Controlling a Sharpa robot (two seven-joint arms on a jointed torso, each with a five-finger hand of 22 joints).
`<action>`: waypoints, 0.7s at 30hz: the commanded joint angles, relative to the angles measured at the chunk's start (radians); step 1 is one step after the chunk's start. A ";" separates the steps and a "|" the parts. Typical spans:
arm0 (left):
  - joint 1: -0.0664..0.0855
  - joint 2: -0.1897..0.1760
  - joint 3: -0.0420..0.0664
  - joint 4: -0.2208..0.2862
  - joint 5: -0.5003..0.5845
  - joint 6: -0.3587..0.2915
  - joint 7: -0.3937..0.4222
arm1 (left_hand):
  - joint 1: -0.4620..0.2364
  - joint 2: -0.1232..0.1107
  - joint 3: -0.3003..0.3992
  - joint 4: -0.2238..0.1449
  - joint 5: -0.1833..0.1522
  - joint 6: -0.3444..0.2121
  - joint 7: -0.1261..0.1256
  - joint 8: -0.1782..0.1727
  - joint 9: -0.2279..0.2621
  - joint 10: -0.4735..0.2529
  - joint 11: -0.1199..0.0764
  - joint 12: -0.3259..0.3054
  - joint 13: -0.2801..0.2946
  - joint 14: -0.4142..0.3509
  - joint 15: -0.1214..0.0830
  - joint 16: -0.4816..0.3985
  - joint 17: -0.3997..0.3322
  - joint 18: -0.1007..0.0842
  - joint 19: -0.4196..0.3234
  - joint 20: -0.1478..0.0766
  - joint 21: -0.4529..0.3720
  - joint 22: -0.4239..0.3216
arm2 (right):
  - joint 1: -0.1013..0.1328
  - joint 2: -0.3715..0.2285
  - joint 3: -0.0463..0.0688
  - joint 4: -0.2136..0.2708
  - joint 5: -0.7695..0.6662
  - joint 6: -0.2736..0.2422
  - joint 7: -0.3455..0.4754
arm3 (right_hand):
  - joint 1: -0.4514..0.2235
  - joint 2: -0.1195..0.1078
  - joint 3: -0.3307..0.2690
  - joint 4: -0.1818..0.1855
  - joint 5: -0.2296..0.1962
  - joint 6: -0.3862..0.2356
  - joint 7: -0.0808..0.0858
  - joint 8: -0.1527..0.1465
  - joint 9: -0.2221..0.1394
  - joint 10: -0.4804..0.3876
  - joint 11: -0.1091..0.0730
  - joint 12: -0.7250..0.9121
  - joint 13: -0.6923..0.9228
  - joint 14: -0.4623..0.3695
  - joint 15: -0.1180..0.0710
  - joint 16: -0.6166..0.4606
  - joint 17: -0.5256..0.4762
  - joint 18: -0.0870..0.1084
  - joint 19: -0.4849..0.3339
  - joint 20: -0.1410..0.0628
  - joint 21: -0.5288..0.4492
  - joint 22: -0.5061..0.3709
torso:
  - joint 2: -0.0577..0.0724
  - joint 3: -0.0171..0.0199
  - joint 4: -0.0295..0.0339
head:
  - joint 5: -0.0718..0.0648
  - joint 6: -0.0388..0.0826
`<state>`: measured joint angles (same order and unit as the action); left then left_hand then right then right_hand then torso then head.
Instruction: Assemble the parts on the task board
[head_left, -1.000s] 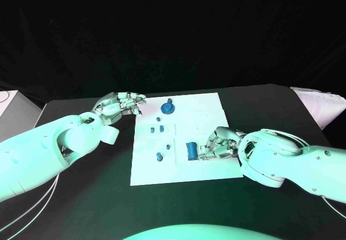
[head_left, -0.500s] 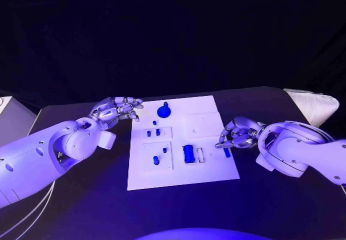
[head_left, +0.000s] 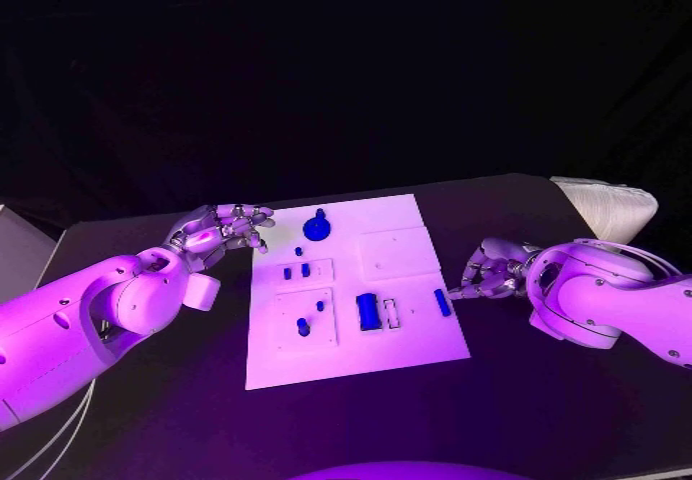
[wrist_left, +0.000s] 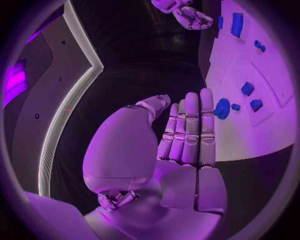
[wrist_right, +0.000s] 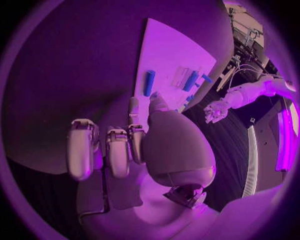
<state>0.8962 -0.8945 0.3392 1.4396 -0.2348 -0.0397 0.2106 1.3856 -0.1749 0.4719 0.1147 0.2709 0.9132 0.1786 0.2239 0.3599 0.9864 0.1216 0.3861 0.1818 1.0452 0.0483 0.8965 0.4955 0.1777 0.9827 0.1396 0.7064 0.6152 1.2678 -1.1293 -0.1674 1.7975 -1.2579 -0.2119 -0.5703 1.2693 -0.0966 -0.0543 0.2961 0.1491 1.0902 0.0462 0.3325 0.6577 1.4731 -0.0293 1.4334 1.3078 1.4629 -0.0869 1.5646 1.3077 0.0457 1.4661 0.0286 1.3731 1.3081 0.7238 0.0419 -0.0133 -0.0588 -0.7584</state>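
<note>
The task board (head_left: 389, 345) lies flat in the middle of the black table (head_left: 577, 400), and every place below is given from it. On the board, toward its far edge, sits a round blue part with a tab (head_left: 316, 228). Nearer the middle stand two small blue pegs (head_left: 296, 271) side by side in a raised square, and closer to the robot a blue peg (head_left: 303, 326) stands in another square. Beside that, a larger blue cylinder (head_left: 368, 311) lies on the board, and a slim blue bar (head_left: 443, 302) lies near the board's right edge.

The left hand (head_left: 219, 234) hovers just off the board's far left corner, holding nothing; in the left wrist view its fingers (wrist_left: 190, 127) are straight and pressed together. The right hand (head_left: 490, 277) is just off the board's right edge, beside the slim bar, its fingers (wrist_right: 119, 150) curled inward with nothing between them
</note>
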 joint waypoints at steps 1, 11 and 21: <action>-0.001 0.001 0.000 0.003 0.001 0.014 0.008 | 0.000 0.009 -0.001 0.007 0.004 0.002 0.002 0.003 -0.001 -0.006 -0.002 0.005 -0.001 -0.006 0.001 -0.003 -0.001 0.005 0.006 0.001 -0.006 -0.001 | 0.000 0.002 0.000 0.006 -0.055 0.073 -0.083 | -0.033 -0.013 0.017 0.000 0.001 0.005 -0.002 0.006 0.011 0.043 0.002 0.000 0.178 0.108 -0.001 0.006 0.263 -0.013 0.079 -0.008 -0.001 0.219 | 0.000 -0.0014 0.0008 | -0.002 -0.001; -0.001 -0.001 0.000 0.003 0.001 0.014 0.008 | 0.000 0.009 -0.001 0.007 0.004 0.002 0.002 0.003 -0.001 -0.006 -0.002 0.005 -0.001 -0.006 0.001 -0.003 -0.001 0.005 0.006 0.001 -0.006 -0.001 | -0.004 0.023 -0.003 0.008 -0.067 0.081 -0.118 | -0.121 -0.039 0.048 0.001 0.015 0.001 -0.005 0.017 0.037 0.042 0.000 -0.005 0.175 0.108 -0.003 0.006 0.263 -0.013 0.079 -0.011 -0.004 0.219 | 0.001 -0.0027 0.0021 | -0.002 -0.006; -0.002 -0.001 0.000 0.001 0.001 0.017 0.007 | -0.001 0.010 -0.001 0.010 0.004 0.001 0.002 0.004 -0.001 -0.006 -0.002 0.005 -0.001 -0.006 0.001 -0.002 -0.001 0.005 0.006 0.002 -0.007 -0.002 | -0.019 0.062 -0.004 0.011 -0.077 0.035 -0.112 | -0.111 -0.032 0.066 -0.001 0.023 -0.003 -0.006 0.018 0.042 0.044 -0.002 -0.001 0.178 0.108 -0.004 0.006 0.263 -0.013 0.079 -0.011 0.000 0.220 | 0.001 -0.0007 0.0015 | 0.002 -0.011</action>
<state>0.8947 -0.8961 0.3392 1.4391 -0.2347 -0.0394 0.2103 1.3856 -0.1749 0.4677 0.1189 0.2710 0.9132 0.1786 0.2239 0.3601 0.9864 0.1216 0.3861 0.1819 1.0452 0.0483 0.8964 0.4956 0.1777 0.9827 0.1396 0.7026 0.6144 1.2506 -1.0709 -0.1715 1.8063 -1.3101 -0.1649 -0.6733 1.1581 -0.1342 0.0048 0.2952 0.1654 1.0901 0.0462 0.3445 0.6988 1.4712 -0.0274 1.4333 1.3079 1.4628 -0.0865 1.5646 1.3076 0.0457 1.4660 0.0217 1.3732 1.3079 0.7247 0.0402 -0.0112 -0.0582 -0.7685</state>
